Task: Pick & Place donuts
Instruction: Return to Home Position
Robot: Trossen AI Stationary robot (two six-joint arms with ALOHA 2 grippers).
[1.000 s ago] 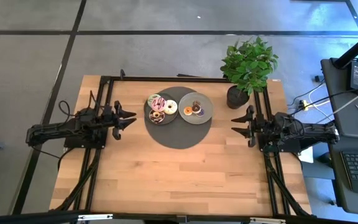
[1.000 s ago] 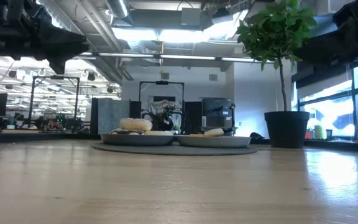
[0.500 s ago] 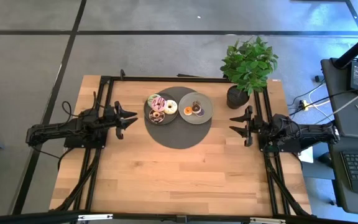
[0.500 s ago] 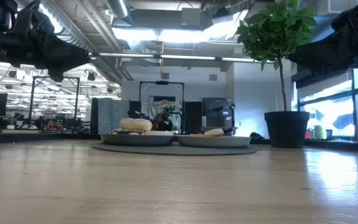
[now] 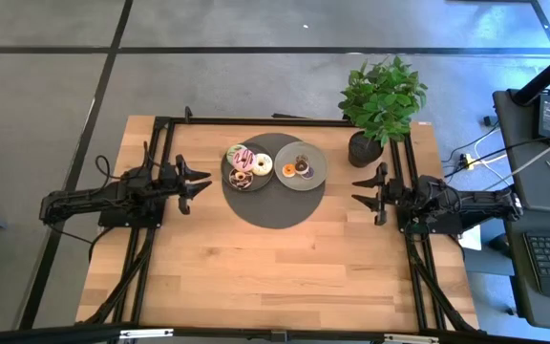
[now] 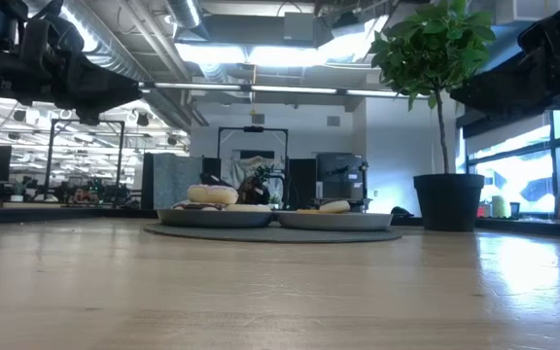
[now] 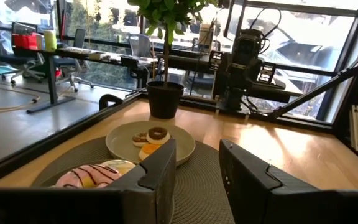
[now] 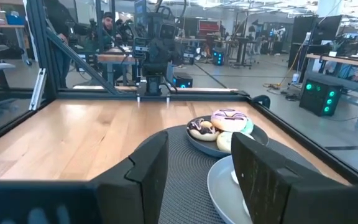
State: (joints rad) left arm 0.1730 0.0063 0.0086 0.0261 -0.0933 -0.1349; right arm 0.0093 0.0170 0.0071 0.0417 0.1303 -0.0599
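Two round grey plates sit side by side on a dark round mat (image 5: 273,196) at the far middle of the table. The left plate (image 5: 230,179) holds the white-green (image 5: 238,152), pink squiggled (image 5: 244,160), cream (image 5: 262,164) and chocolate (image 5: 241,177) donuts. The right plate (image 5: 315,173) holds the small orange (image 5: 288,170), dark brown (image 5: 302,161) and purple (image 5: 304,172) donuts. My left gripper (image 5: 201,182) is open and empty, left of the plates, its fingers pointing at them. My right gripper (image 5: 356,191) is open and empty, right of the plates, also pointing at them.
A potted plant (image 5: 380,100) stands at the far right corner, just behind my right gripper. Black frame rails (image 5: 156,153) run along the table's left, right and far sides. Bare wood (image 5: 275,268) lies in front of the mat.
Both grippers have sunk a little and stay open. The donuts and plates have not moved.
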